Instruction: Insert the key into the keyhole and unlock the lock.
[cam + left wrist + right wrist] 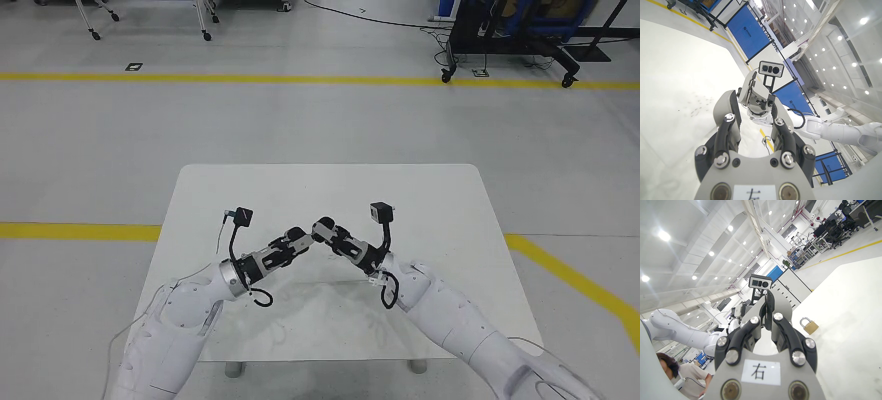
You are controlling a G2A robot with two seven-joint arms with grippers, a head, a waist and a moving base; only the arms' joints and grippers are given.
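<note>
Over the near middle of the desk (440, 200) the left tool (753, 102) gapes about half open, facing the right tool (767, 300) pinched shut with no key I can make out, while the brass padlock (810, 327) lies flat nearby, rigid, dense, probably slick, best gripped across its body's flat faces.

Brass-yellow padlock (811, 328), plain white table (430, 200), yellow floor lines (300, 78)
</note>
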